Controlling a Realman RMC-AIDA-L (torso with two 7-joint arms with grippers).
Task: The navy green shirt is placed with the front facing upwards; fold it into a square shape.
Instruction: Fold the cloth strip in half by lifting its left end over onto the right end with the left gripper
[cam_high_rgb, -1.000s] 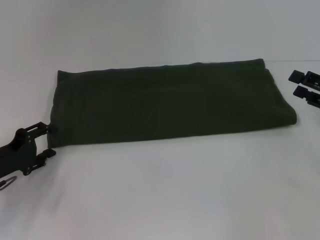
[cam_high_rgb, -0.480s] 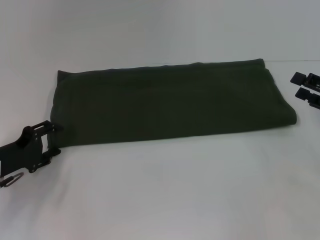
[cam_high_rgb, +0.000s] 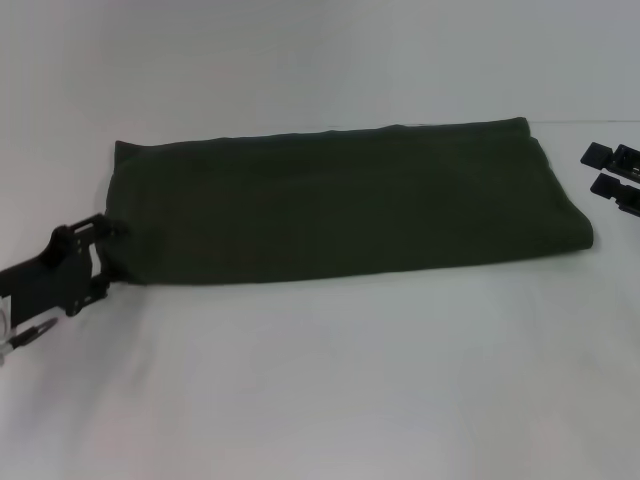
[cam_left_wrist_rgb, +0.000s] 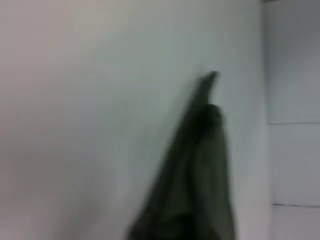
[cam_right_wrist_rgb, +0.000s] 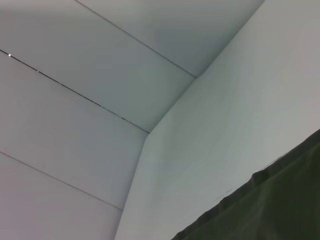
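The navy green shirt (cam_high_rgb: 340, 200) lies folded into a long dark band across the white table (cam_high_rgb: 330, 380), plain side up, with no lettering showing. My left gripper (cam_high_rgb: 108, 258) is at the shirt's near-left corner, open, one finger above the left edge and one below the corner. In the left wrist view the cloth (cam_left_wrist_rgb: 200, 175) runs away from the camera as a blurred dark ridge. My right gripper (cam_high_rgb: 600, 169) is held open above the table just off the shirt's right end. The right wrist view catches only a strip of the shirt's edge (cam_right_wrist_rgb: 285, 210).
Bare white tabletop (cam_high_rgb: 330, 60) lies all around the shirt, with a wide stretch in front of it. A pale panelled wall (cam_right_wrist_rgb: 75, 100) stands behind the table.
My left gripper has moved forward and inward onto the shirt's near-left corner, and that corner has shifted slightly to the right. The right gripper has stayed still.
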